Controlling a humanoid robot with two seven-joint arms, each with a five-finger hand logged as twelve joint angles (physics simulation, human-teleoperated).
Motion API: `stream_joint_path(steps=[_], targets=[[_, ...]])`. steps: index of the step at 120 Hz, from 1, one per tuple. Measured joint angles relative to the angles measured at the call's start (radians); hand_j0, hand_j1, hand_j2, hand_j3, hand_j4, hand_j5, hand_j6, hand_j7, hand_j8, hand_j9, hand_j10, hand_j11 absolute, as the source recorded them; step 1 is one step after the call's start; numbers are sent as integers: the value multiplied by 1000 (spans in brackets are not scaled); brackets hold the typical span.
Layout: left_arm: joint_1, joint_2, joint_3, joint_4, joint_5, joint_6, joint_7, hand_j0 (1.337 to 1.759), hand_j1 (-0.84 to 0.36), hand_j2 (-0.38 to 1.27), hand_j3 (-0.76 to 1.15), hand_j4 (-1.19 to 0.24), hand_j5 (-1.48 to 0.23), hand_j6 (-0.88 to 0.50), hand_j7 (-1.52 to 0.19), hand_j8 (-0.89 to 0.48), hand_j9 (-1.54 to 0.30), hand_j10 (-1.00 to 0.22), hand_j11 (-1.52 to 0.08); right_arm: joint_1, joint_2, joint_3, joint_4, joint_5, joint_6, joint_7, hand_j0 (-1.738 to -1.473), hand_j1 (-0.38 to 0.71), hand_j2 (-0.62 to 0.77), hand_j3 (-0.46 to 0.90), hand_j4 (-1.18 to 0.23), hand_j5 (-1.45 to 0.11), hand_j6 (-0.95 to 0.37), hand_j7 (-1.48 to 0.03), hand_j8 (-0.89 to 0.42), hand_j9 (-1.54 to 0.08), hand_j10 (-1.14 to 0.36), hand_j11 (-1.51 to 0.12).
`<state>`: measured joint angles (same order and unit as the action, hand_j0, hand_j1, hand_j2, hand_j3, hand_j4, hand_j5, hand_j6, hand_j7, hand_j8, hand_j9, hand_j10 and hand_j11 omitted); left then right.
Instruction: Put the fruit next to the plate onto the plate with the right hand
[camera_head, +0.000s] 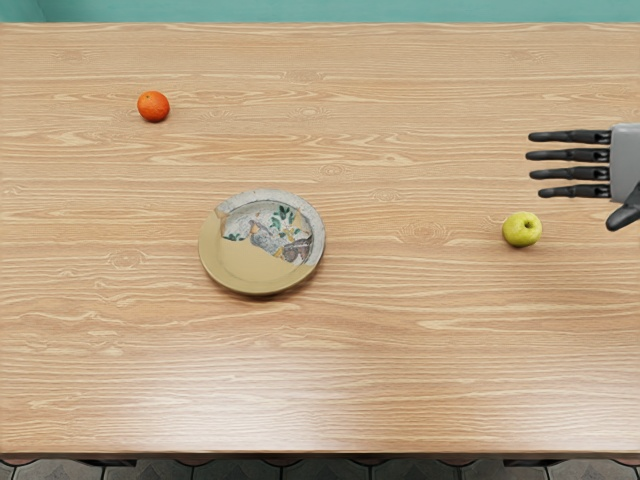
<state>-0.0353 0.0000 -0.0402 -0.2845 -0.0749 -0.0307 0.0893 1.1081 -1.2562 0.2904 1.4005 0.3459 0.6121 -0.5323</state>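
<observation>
A round plate with a grey rim and a patterned centre lies in the middle of the wooden table. A green apple rests on the table well to the plate's right. An orange sits far off at the back left. My right hand enters from the right edge, fingers straight and spread, holding nothing. It hovers just above and to the right of the apple, apart from it. The left arm does not show.
The wooden table spans nearly the whole view, its front edge near the bottom. A teal wall runs along the top behind the table's far edge.
</observation>
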Motion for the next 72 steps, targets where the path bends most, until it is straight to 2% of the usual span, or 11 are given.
stream_joint_path(steps=[30, 45, 62, 72], targets=[[0, 0, 0, 0, 0, 0, 1, 1658, 349, 0, 0, 0, 0, 0, 0, 0, 0, 0, 0, 2, 3, 30, 2, 0, 0, -1, -1658, -329, -5, 0, -13, -21, -12, -21, -13, -21, -14, -21], [0, 0, 0, 0, 0, 0, 0, 1658, 349, 0, 0, 0, 0, 0, 0, 0, 0, 0, 0, 4, 44, 56, 1, -25, 0, -1, -1658, -328, -5, 0, -14, -22, -13, -23, -15, -22, -16, -22], [0, 0, 0, 0, 0, 0, 0, 1658, 349, 0, 0, 0, 0, 0, 0, 0, 0, 0, 0, 18, 61, 67, 66, -272, -3, -2, -1658, -321, -6, 0, -21, -30, -20, -30, -21, -30, -22, -30], [0, 0, 0, 0, 0, 0, 0, 1658, 349, 0, 0, 0, 0, 0, 0, 0, 0, 0, 0, 24, 60, 69, 136, -458, -111, -3, -1658, -319, -6, 0, -25, -33, -24, -33, -25, -33, -25, -33]])
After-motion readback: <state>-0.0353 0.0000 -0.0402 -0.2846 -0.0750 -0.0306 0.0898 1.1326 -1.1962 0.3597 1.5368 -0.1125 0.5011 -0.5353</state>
